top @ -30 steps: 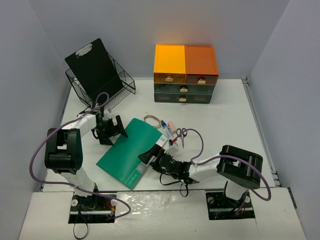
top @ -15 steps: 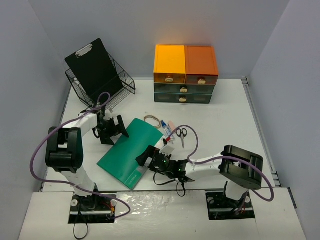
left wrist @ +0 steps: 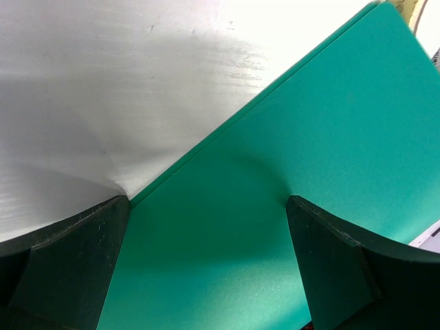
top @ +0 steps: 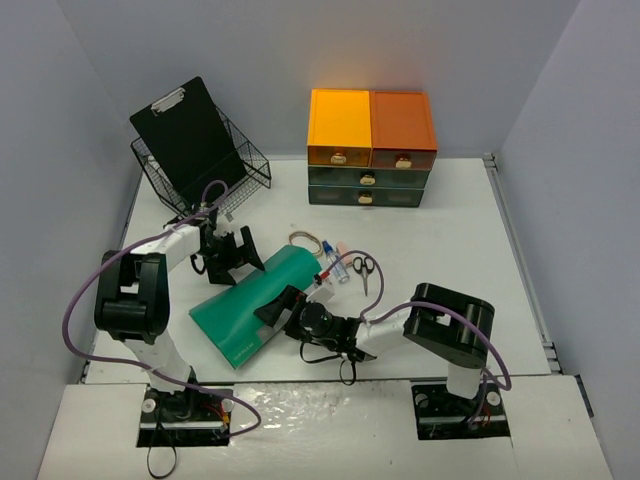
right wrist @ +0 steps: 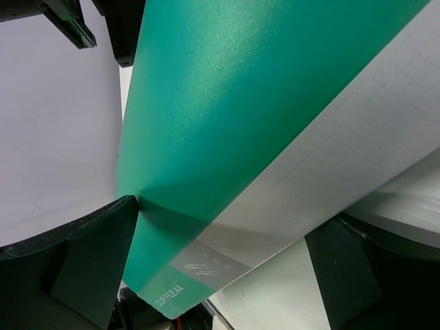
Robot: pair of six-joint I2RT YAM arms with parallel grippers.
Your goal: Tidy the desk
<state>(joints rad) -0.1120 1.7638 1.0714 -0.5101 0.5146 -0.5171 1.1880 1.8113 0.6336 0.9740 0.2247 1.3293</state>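
Note:
The desk (top: 450, 230) is a white tabletop with pale walls. A green file folder (top: 250, 295) lies on it left of centre, its right side tilted up. My left gripper (top: 235, 262) is open, its jaws straddling the folder's far left edge; in the left wrist view the folder (left wrist: 275, 172) fills the gap between my fingers (left wrist: 330, 268). My right gripper (top: 275, 312) is open at the folder's near right edge. In the right wrist view the tilted folder (right wrist: 227, 89) passes between the wide-apart jaws, its grey inner side showing.
A wire basket (top: 240, 170) with a black clipboard (top: 190, 135) stands at the back left. Stacked drawers, yellow and orange (top: 370, 125) over green (top: 368, 185), stand at the back centre. A rubber band (top: 305, 240), a small bottle (top: 335, 265) and scissors (top: 363, 268) lie right of the folder.
My right gripper has slid left along the folder's near right edge. The folder has shifted left and its right side has risen. My left gripper has barely moved.

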